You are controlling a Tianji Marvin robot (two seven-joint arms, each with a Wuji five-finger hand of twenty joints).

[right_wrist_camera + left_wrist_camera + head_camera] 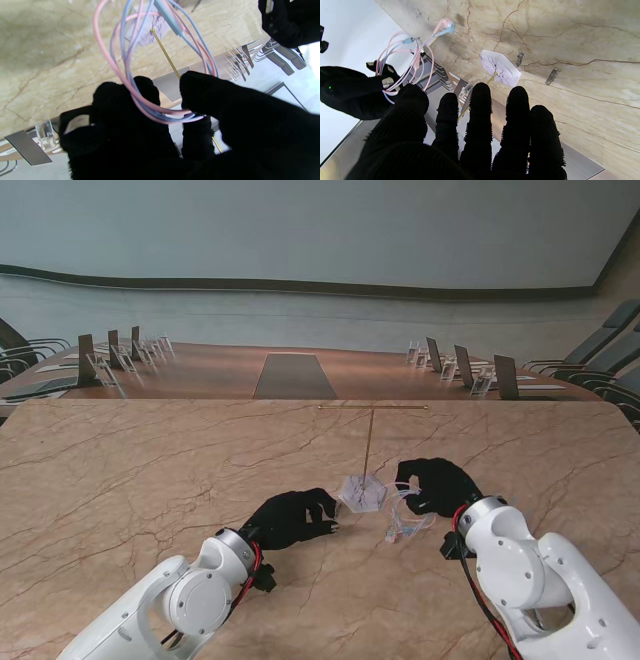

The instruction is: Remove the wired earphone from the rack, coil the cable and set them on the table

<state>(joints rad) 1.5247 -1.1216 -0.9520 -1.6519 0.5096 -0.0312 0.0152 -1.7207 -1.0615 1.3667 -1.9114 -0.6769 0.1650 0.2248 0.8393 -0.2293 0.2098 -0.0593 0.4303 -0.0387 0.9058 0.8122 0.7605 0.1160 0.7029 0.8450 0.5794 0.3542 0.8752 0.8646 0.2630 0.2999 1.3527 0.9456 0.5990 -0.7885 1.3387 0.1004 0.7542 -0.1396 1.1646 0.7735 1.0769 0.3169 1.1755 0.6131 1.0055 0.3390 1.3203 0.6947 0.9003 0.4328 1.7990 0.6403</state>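
While one right hand [175, 120] pinches one coiled pink-blue earphone cable [140, 75], one left hand [292, 518] rests spread, holding nothing, beside one rack [367, 480] on one table [120, 480].

Glossy white arms, red-black wrist cables, seemingly nubbed black-gloved robot hand [292, 518]

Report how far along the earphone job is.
Done: the rack bar is bare, so the earphone is off it. In hand: the right hand pinches several pink and blue cable loops; the left hand is open, holding nothing. Left: lay the coiled bundle on the table.
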